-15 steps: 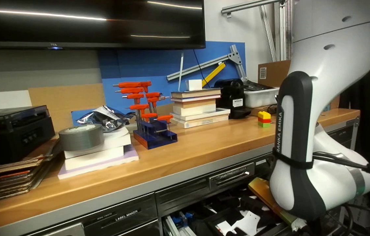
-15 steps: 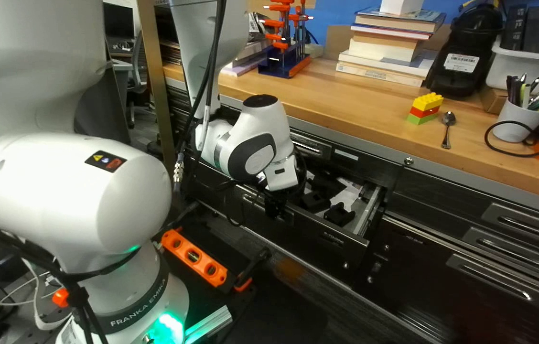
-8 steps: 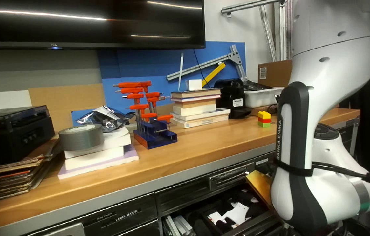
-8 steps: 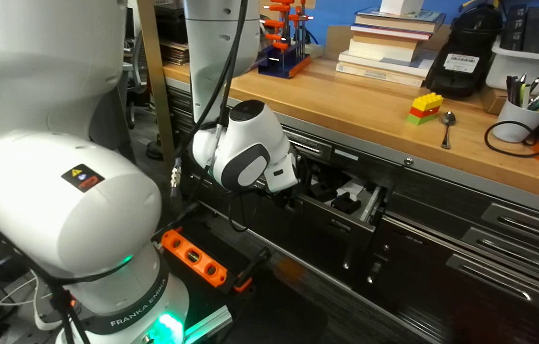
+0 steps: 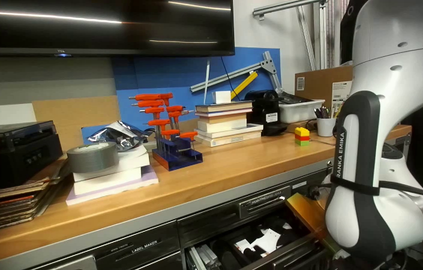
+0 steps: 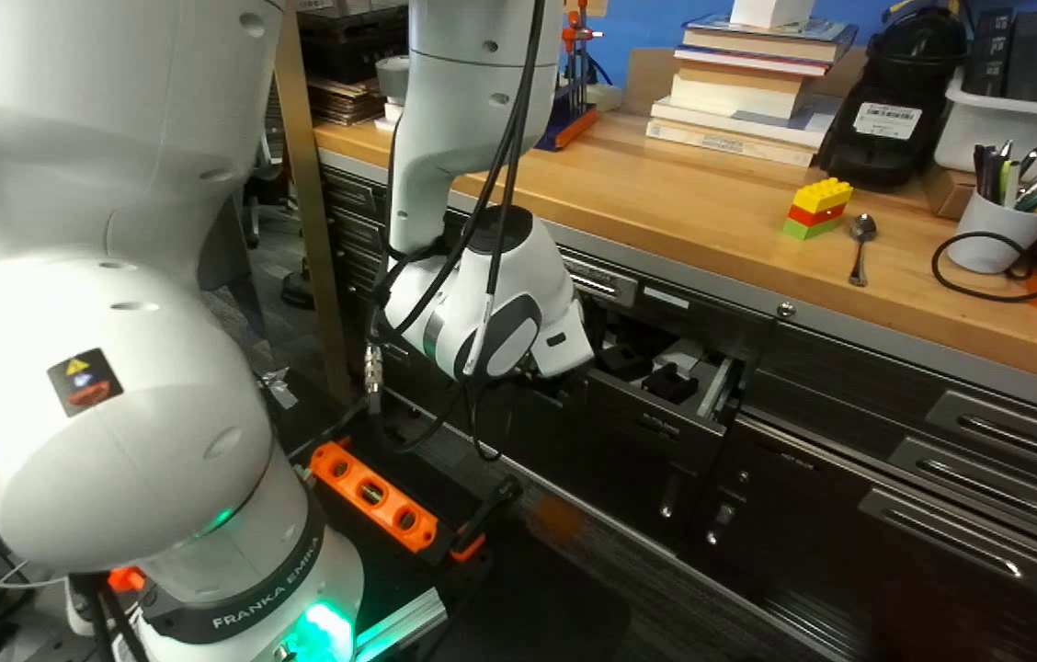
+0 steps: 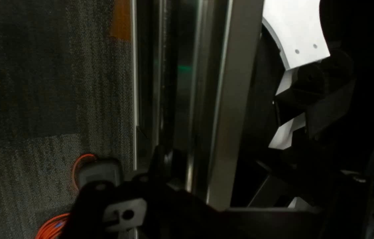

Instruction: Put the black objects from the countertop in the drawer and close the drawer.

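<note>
Drawer (image 6: pixel 640 432): while it stands pulled out, two blocky matte-black objects (image 6: pixel 668 382) lie inside, near each other in an exterior view.
Gripper (image 7: pixel 256 176): fingers spread apart, the drawer's front rim showing between them in the wrist view; contact cannot be told.
Countertop (image 5: pixel 241 159): yellow, red and green toy bricks (image 5: pixel 302 137), stacked, a metal spoon (image 6: pixel 862 248) lying near.

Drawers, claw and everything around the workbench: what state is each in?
Claw, open
Wide drawer, open
Two blocky black objects, inside that drawer
LABEL MAKER drawer, shut
Television, dark screen, blue light lit
Base light, glowing green
Duct tape, lying flat on books
Toy bricks, stacked
Spoon, lying on the wooden countertop
Pen cup, upright, holding pens
</note>
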`<action>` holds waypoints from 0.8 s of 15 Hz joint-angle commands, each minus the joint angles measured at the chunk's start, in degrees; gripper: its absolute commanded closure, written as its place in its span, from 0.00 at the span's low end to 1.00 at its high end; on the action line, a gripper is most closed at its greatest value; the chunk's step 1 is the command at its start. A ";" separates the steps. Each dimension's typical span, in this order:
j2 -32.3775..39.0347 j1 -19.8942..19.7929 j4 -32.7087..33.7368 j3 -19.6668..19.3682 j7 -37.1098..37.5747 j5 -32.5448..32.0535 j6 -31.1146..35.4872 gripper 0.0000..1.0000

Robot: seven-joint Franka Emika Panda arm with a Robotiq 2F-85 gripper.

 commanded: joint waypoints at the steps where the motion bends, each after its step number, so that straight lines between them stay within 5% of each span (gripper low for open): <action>1: -8.50 -1.21 0.22 0.98 -6.05 0.68 -11.07 0.00; 8: -25.92 -0.78 -1.18 2.56 -14.09 8.37 -40.99 0.00; 9: -26.31 -4.75 -0.28 7.21 -12.85 8.10 -45.95 0.00; 10: -27.25 -6.76 0.03 11.97 -18.14 16.15 -50.85 0.00; 12: -31.12 -7.69 -0.20 14.61 -24.23 25.64 -60.90 0.00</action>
